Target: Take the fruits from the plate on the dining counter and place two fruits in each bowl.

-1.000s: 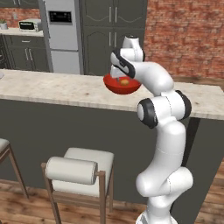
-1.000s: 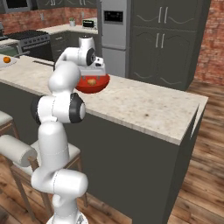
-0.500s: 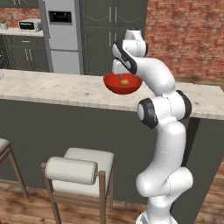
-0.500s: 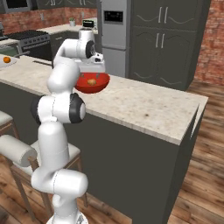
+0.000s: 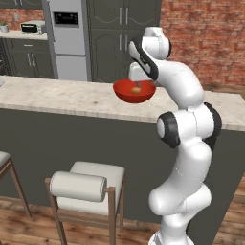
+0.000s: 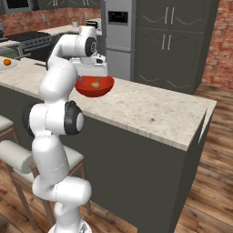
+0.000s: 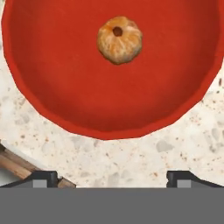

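The glossy red bowl point(image 5: 134, 92) point(image 6: 94, 86) point(image 7: 65, 87) stands on the dining counter point(image 5: 72, 98) point(image 6: 145, 107) point(image 7: 131, 157). One orange-tan fruit point(image 5: 136, 89) point(image 6: 94, 84) point(image 7: 119, 39) lies inside it. My gripper point(image 5: 137, 81) point(image 6: 93, 76) point(image 7: 113, 177) hangs just above the bowl, open and holding nothing. Its two dark fingertips point(image 7: 41, 177) stand wide apart over the counter beside the bowl's rim. At the counter's far left end the pale plate point(image 6: 10, 65) carries an orange fruit point(image 6: 7, 61).
Padded stools point(image 5: 86, 184) point(image 6: 13, 154) stand in front of the counter's dark front. The counter's edge and the wood floor point(image 7: 13, 164) show at the hand view's lower left. A fridge point(image 5: 69, 38) and a back counter with a toaster oven point(image 5: 33, 27) lie behind.
My hand has risen a little above the red bowl. The fruit stays lying in the bowl.
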Available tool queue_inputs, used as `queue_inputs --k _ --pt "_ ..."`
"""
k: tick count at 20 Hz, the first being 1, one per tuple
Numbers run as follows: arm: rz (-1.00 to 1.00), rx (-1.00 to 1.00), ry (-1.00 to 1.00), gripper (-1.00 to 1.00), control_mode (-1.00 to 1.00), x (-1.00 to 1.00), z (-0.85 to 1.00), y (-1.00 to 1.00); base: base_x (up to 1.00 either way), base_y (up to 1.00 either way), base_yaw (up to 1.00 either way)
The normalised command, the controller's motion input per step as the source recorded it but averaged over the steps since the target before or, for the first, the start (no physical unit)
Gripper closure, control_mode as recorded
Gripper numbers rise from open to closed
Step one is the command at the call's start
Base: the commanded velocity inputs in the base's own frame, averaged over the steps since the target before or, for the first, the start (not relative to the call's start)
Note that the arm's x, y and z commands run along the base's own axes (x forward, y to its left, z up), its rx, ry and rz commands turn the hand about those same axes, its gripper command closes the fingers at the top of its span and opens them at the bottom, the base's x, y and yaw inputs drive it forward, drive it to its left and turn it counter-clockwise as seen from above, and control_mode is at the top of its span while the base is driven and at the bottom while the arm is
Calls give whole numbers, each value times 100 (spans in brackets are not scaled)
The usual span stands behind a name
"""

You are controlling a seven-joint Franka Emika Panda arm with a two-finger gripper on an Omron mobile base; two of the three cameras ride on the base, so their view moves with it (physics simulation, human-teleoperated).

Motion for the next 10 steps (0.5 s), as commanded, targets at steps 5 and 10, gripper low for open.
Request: queue_inputs --k 5,10 --pt "2 5 -27 -100 -100 -100 0 -5 0 0 0" --pt "0 2 -31 -100 -100 -100 -6 0 0 0 0"
